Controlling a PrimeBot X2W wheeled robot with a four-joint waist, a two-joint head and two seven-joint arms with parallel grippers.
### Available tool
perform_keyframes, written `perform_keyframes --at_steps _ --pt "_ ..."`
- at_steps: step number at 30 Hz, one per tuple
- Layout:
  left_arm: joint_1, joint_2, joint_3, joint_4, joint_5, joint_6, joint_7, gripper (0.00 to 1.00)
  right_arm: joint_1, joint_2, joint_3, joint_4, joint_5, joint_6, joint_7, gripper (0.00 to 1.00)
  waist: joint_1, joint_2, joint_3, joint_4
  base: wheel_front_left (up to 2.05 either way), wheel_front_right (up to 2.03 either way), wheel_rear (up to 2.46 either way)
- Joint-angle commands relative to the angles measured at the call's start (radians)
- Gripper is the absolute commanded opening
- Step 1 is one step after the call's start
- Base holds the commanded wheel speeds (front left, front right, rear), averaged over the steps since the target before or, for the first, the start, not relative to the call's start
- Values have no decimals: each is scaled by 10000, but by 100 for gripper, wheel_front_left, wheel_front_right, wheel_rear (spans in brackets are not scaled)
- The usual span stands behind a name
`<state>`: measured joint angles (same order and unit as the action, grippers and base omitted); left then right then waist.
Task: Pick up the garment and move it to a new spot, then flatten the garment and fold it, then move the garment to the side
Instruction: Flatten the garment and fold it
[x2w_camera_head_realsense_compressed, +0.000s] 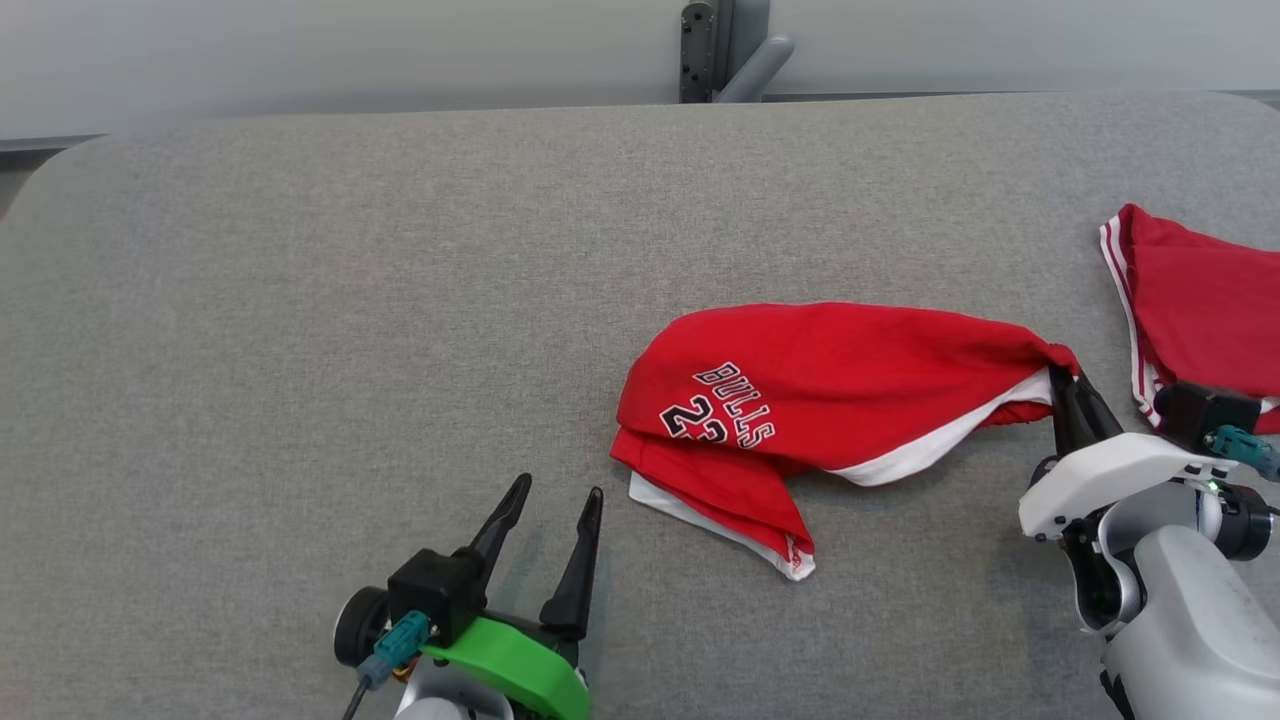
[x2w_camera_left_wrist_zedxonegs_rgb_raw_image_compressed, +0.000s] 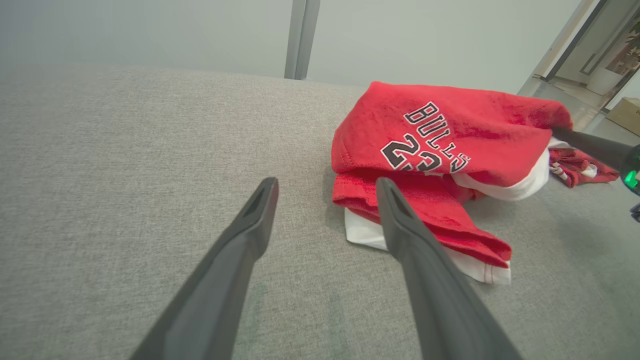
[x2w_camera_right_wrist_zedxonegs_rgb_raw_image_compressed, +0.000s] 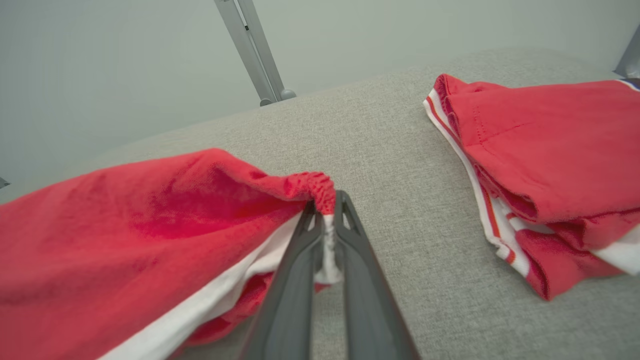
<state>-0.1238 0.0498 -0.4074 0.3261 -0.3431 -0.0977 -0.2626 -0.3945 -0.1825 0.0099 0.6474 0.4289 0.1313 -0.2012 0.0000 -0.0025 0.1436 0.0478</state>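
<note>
The garment (x2w_camera_head_realsense_compressed: 820, 390) is a crumpled red jersey with white trim and "BULLS 23" lettering, lying right of the table's middle. My right gripper (x2w_camera_head_realsense_compressed: 1065, 385) is shut on its right end, pinching a bunch of red and white cloth (x2w_camera_right_wrist_zedxonegs_rgb_raw_image_compressed: 325, 200) between the fingertips. In the left wrist view the garment (x2w_camera_left_wrist_zedxonegs_rgb_raw_image_compressed: 450, 145) lies ahead and to the right. My left gripper (x2w_camera_head_realsense_compressed: 555, 495) stands open near the front edge, left of the garment and apart from it, with nothing between its fingers (x2w_camera_left_wrist_zedxonegs_rgb_raw_image_compressed: 257, 210).
A second red garment (x2w_camera_head_realsense_compressed: 1200, 300) with white and red striped trim lies folded at the table's right edge, also in the right wrist view (x2w_camera_right_wrist_zedxonegs_rgb_raw_image_compressed: 545, 165). The grey fabric tabletop (x2w_camera_head_realsense_compressed: 350, 300) stretches wide to the left. A grey post (x2w_camera_head_realsense_compressed: 705, 50) stands behind the far edge.
</note>
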Motion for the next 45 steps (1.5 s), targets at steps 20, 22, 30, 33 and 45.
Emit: perform_keyframes --at_steps 20,22,30,33,45 --pt "-992 24 -1669 602 -1411 -101 -29 100 1059 512 -780 -1814 -1304 -13 -636 100 0 25 56 -1293 0 0 0" --pt "-1153 24 -1884 840 -1632 -123 -25 100 1326 673 -949 -2533 -1506 -13 -632 100 0 25 88 -1462 0 0 0" --pt "-1899 30 -2407 2031 -2719 -129 1 100 2410 1248 -1437 -4964 -2050 -13 -638 100 0 25 290 -2189 0 0 0" --pt "-2198 26 -2509 2463 -3255 -93 25 100 2588 1291 -1312 -5481 -2028 -13 -635 100 0 25 370 -2466 0 0 0" --pt "-3405 82 -1453 2701 -3565 510 -30 0 2799 1315 -458 -6249 -1567 -13 -636 100 0 25 571 -2912 0 0 0"
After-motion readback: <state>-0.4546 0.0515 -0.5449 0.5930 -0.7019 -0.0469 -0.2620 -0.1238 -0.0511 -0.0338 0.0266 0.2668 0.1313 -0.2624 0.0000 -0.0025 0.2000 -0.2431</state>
